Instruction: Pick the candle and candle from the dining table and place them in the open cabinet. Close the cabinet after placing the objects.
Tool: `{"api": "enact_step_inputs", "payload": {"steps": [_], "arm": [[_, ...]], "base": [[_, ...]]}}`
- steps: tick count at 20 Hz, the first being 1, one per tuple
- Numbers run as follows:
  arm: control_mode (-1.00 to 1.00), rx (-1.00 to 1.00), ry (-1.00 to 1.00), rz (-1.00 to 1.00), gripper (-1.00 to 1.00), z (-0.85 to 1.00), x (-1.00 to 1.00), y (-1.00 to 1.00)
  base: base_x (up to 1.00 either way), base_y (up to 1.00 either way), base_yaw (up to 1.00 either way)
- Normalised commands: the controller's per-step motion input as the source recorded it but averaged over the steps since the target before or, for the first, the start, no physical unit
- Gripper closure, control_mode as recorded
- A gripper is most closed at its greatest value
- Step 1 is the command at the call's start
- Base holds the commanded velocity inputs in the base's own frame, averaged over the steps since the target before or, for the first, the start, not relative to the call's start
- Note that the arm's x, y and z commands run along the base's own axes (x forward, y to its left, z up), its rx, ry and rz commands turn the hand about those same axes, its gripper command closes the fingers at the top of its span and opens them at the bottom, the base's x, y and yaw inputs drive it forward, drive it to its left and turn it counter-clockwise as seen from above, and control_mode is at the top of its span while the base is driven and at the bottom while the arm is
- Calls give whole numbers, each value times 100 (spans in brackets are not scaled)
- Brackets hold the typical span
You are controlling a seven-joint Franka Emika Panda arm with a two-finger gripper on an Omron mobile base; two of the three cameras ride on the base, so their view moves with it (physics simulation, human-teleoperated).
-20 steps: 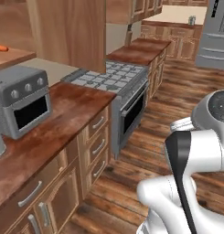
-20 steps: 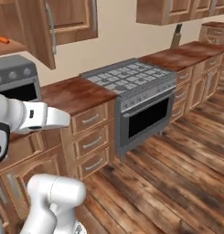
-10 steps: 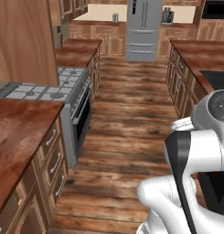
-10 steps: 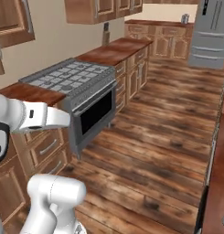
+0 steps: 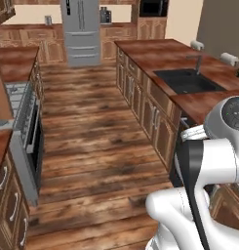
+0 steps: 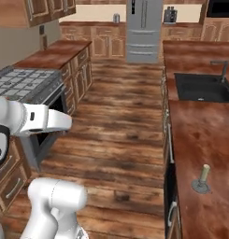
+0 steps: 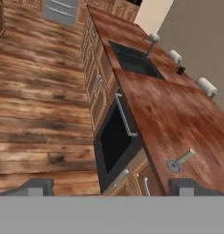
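The arm (image 5: 199,195) consists of glossy white, rounded tubular links joined by smooth bulbous housings. A broad black band runs lengthwise down one link. A round dark grey cap with faint concentric markings closes the upper joint (image 5: 235,113). The forearm link (image 6: 34,119) is a plain white cylinder with a rounded end.

Candle, beige stub on grey round base (image 6: 201,179): one, lower right of the right base frame, standing on the worktop (image 6: 200,135).
Sink, dark basin (image 5: 188,80): one, upper right of the left base frame.
Faucet (image 5: 197,54): one, behind the sink.
Refrigerator, grey (image 5: 81,30): one, top centre.
Stove with grey burner top (image 6: 23,83): one, left of the right base frame.
Dark front panel with bar handle (image 7: 114,137): one, centre of the hand frame.
Small white rounded items along the worktop's far edge: three (image 7: 205,86), kind unclear.
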Motion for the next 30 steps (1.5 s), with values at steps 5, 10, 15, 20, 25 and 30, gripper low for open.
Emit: {"api": "enact_step_inputs", "payload": {"steps": [5,10,15,20,25,30], "arm": [[100,0,0,0,-100,0,0,0],[100,0,0,0,-100,0,0,0],[100,0,0,0,-100,0,0,0],[100,0,0,0,-100,0,0,0],[100,0,0,0,-100,0,0,0],[100,0,0,0,-100,0,0,0]], "base": [[29,14,-57],[32,12,-58],[37,14,-55],[44,19,-53],[46,28,-53],[40,37,-49]]}}
